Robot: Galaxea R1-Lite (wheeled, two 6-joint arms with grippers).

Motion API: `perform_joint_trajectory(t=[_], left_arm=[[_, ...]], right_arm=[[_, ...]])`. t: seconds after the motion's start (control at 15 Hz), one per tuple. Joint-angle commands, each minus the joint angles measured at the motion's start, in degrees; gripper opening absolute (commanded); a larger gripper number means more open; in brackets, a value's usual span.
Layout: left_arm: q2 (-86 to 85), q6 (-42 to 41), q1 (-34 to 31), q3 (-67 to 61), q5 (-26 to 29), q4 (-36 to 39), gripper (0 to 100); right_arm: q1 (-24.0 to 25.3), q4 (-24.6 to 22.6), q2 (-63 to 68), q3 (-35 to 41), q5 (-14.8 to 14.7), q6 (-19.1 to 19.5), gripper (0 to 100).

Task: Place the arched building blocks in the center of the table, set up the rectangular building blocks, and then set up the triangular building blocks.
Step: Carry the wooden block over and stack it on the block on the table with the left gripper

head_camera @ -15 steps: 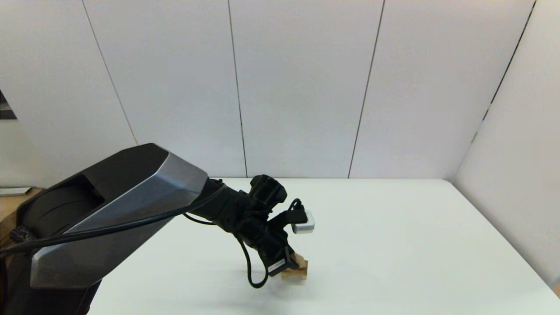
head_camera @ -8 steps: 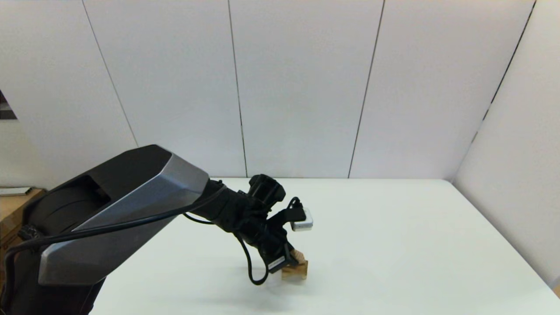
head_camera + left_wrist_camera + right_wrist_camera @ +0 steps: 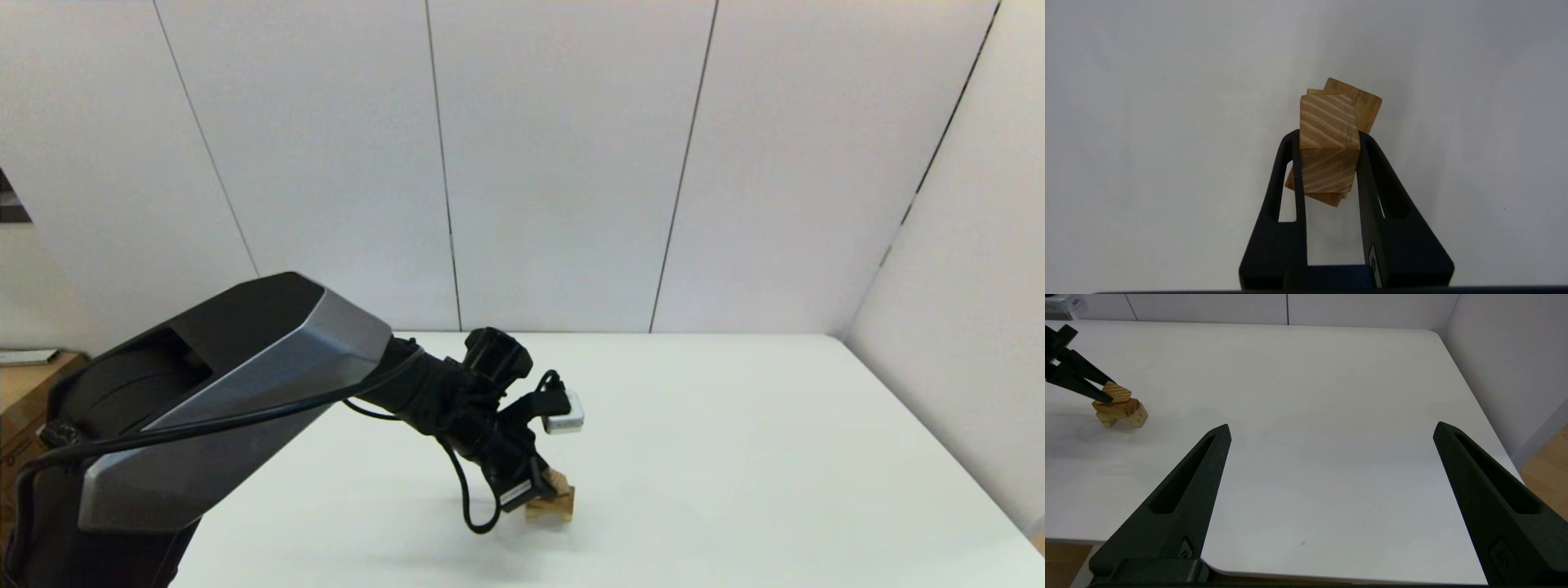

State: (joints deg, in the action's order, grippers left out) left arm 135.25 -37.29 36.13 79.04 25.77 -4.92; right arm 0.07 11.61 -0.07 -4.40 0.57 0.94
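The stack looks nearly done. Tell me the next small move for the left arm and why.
Probably open the left tool and lift away. It is shut on the triangular block, which appears to sit atop the rectangular block and arched block in mid-table. The right tool waits open at the near edge.

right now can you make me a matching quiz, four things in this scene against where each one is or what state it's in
Things
1. triangular building blocks
2. rectangular building blocks
3. arched building blocks
4. right gripper

Place or state
A. bottom of the stack, on the table
B. open, over the table's near edge, holding nothing
C. pinched between the left gripper fingers
D. middle layer, under the wedge

Pairs: 1-C, 2-D, 3-A, 4-B
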Motion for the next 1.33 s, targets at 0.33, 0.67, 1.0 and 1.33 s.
perform_joint_trajectory(t=[0.33,0.67,1.0,1.33], left_arm=[[0.01,-0.33,-0.01,-0.29,1.56,-0.17,0],[-0.08,-0.68,-0.1,-1.0,1.48,-0.08,0],[-0.08,-0.59,-0.19,-0.47,1.39,-0.08,0],[0.01,-0.59,-0.19,-0.47,1.39,-0.08,0]], right_arm=[[0.01,0.08,-0.01,0.01,0.04,-0.06,100],[0.01,0.08,-0.01,0.01,0.04,-0.06,100],[0.01,0.08,-0.01,0.01,0.04,0.03,100],[0.01,0.08,-0.01,0.01,0.04,0.03,100]])
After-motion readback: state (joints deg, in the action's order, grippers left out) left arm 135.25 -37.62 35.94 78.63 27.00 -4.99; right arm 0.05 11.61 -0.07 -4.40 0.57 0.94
